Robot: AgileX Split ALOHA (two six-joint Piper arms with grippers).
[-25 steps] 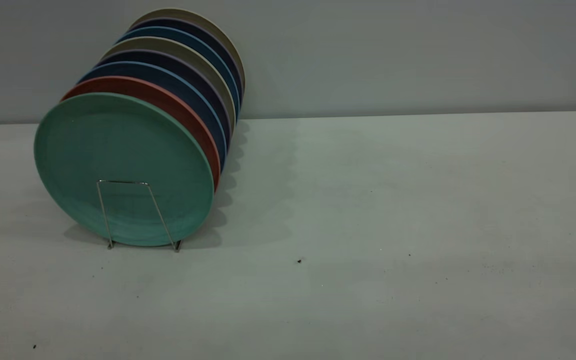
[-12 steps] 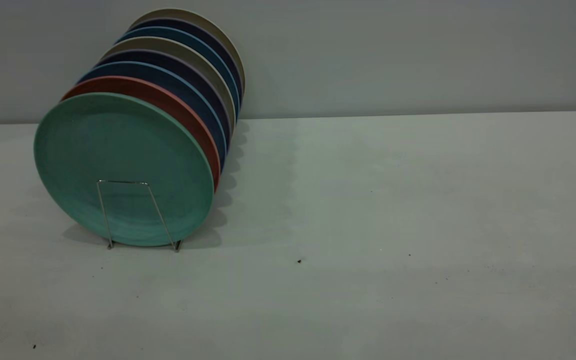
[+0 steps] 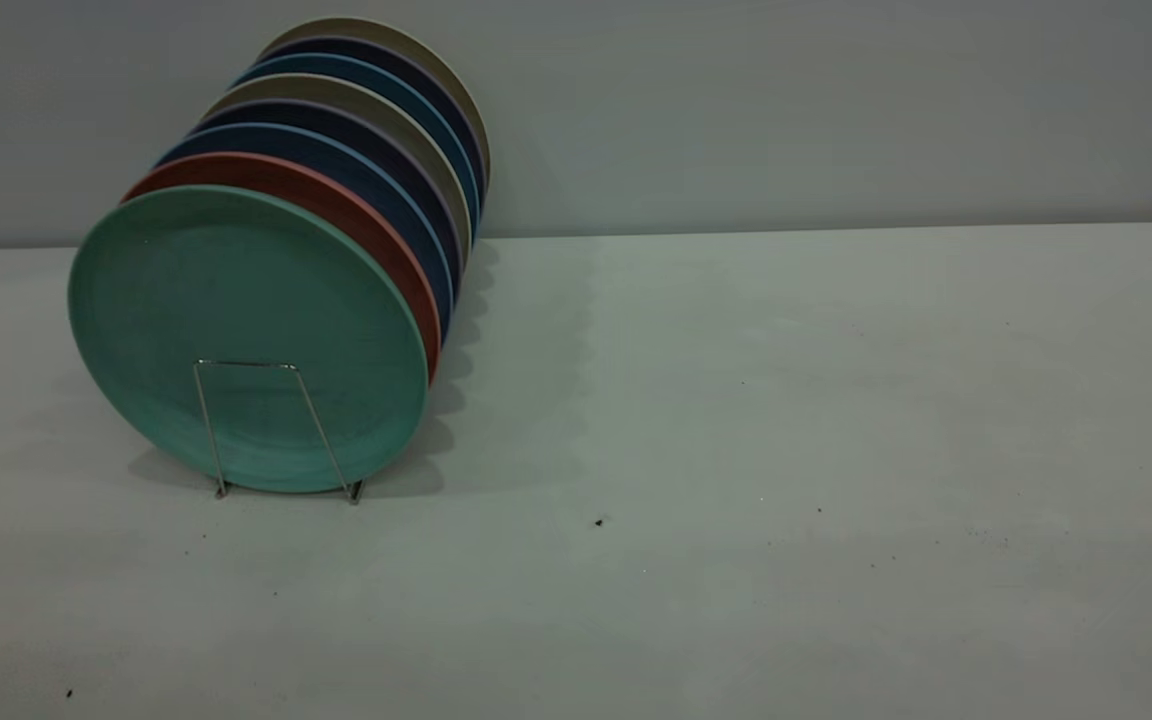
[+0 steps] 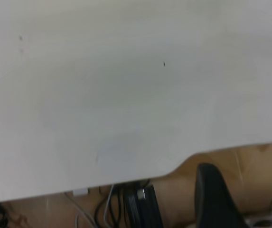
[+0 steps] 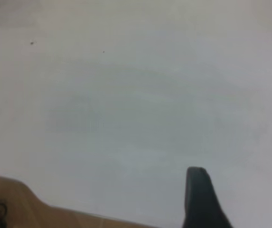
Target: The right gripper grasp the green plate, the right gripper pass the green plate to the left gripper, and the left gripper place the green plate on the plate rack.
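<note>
Several plates (image 3: 356, 140) behind green plate (image 3: 236, 320)

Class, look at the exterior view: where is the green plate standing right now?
The green plate stands on edge at the table's left side, frontmost in the row on the plate rack, just in front of the salmon-pink plate.

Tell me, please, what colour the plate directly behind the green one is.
Salmon-red plate, clearest in the exterior view.

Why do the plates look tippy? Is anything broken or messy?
Nothing is broken or spilled. The green plate stands at the front of the plate rack, leaning back like the other plates behind it. Only tiny dark specks dot the table.
</note>
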